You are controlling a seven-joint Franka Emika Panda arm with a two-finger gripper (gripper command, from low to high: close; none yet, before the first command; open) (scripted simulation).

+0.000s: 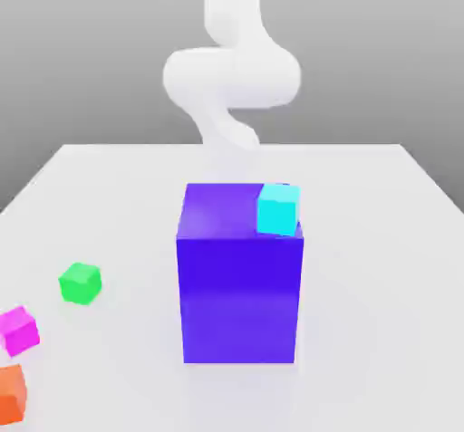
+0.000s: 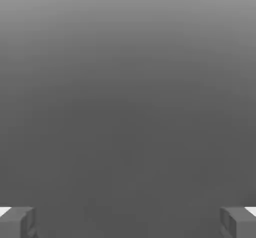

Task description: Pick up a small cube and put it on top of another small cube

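We see the gripper (image 2: 128,222) released, its fingers (image 2: 17,222) spread wide with nothing between them. The small cube (image 1: 19,329) rests on the table (image 1: 381,267), well apart from the gripper, between a green cube (image 1: 80,283) and an orange cube (image 1: 11,392). We judge it light, rigid, flat-sided; grasp two opposite faces, centred.
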